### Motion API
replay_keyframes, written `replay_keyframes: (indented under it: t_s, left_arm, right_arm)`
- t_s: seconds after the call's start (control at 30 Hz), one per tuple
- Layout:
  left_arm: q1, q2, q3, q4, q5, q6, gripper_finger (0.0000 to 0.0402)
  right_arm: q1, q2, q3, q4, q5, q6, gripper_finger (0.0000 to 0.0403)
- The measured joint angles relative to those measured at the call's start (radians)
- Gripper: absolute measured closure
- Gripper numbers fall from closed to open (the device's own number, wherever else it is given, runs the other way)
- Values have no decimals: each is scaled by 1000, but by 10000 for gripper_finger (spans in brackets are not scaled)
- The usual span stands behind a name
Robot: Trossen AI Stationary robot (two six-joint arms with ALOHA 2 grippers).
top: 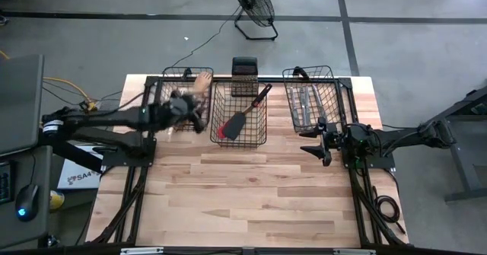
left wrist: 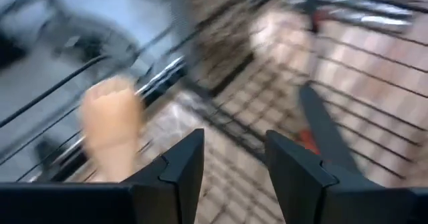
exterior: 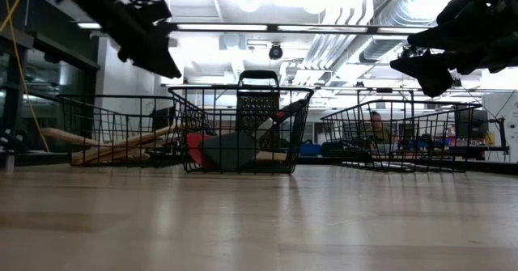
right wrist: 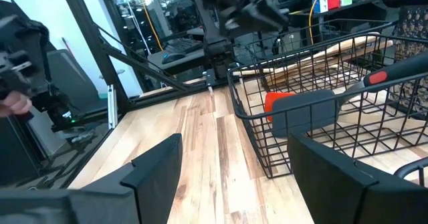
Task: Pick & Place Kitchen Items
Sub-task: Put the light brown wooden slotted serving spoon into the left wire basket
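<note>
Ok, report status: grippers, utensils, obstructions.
Left gripper open over left basket. Right gripper open, empty, beside right basket. Black spatula in middle basket.

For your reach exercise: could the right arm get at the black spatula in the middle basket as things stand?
Probably yes. The black spatula lies in the open-topped middle basket, nothing covers it, and the right gripper waits just beside with jaws open. The left gripper hovers over the left basket.

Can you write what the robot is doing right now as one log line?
left gripper: open, over left basket with wooden utensils | right gripper: open, waiting beside right basket | middle basket: black spatula
</note>
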Motion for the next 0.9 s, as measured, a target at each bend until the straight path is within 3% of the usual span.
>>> replay_keyframes:
  t_s: [0.33, 0.57, 0.7, 0.9]
  left_arm:
    - [-240, -153, -322, 461, 127, 132, 247]
    - [-385, -200, -446, 711, 125, 190, 247]
    - [-435, -212, -446, 639, 76, 78, 247]
    - [-552, -252, -393, 330, 66, -180, 270]
  right_arm:
    - [0, 0, 0, 0, 0, 0, 140]
    - [0, 0, 0, 0, 0, 0, 140]
    - [0, 0, 0, 0, 0, 0, 140]
    - [0, 0, 0, 0, 0, 0, 140]
